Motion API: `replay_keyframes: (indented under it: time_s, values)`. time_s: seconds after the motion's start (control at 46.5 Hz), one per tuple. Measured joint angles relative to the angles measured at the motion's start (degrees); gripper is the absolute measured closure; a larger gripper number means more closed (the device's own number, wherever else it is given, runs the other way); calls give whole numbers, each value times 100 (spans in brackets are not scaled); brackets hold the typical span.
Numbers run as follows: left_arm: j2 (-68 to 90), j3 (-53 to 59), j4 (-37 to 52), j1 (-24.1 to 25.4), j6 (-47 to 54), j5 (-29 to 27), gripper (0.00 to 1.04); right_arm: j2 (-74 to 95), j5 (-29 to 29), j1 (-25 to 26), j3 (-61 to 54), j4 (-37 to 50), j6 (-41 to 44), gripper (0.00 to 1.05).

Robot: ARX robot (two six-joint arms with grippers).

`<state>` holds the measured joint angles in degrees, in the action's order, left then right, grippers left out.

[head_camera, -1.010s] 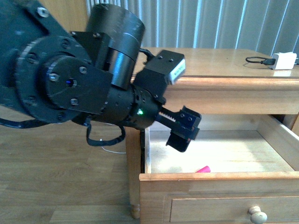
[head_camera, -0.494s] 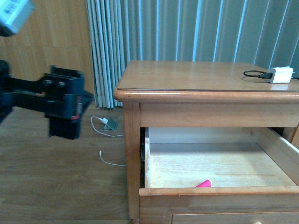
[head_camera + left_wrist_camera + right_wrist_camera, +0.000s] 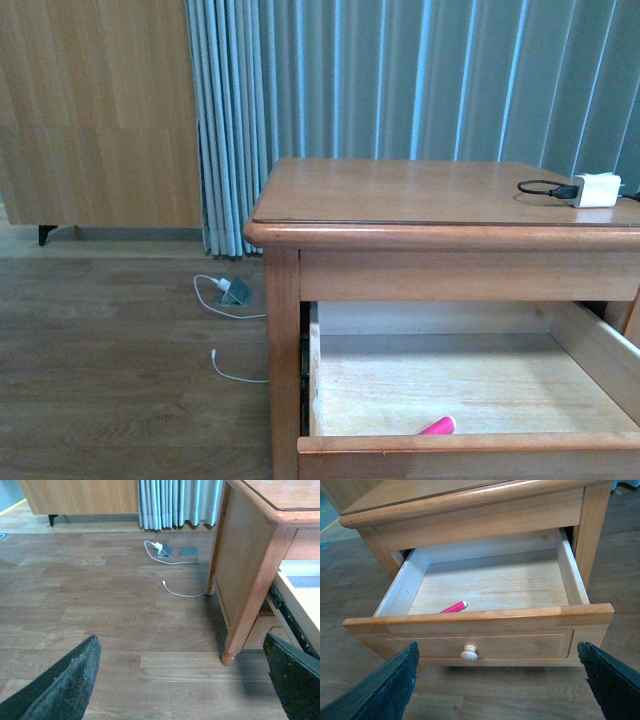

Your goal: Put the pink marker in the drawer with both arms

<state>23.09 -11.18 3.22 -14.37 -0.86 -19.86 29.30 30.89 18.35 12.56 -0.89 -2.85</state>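
As drawer (image 3: 480, 615) gapes, marker (image 3: 453, 607) inside, R hand (image 3: 497, 652) outside

Nightstand (image 3: 400, 190): at the right, on the floor (image 3: 120, 380), with the curtain (image 3: 400, 80) behind it.
Drawer (image 3: 470, 442): directly under the nightstand top, pulled out toward the front.
Pink marker (image 3: 438, 426): lying inside the drawer, just behind its front wall, left of the middle.
Charger (image 3: 596, 189): on the nightstand top, far right, its lead looping to its left.
Cable (image 3: 235, 370): on the floor, left of the nightstand, before the curtain.
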Motion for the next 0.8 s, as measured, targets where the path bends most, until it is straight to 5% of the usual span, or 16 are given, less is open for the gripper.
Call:
replay_keyframes:
  time_s: [0.172, 0.559, 0.666, 0.795]
  values:
    - [-769, 271, -208, 415, -190, 205, 6, 0, 0, 0, 0, 0, 0, 8]
    - [-828, 286, -179, 498, -221, 356, 7, 0, 0, 0, 0, 0, 2, 8]
    - [-1080, 533, 249, 1215, -63, 1733, 24, 0, 0, 0, 0, 0, 2, 8]
    - [-1593, 610, -232, 1403, -20, 1941, 44, 0, 0, 0, 0, 0, 0, 8]
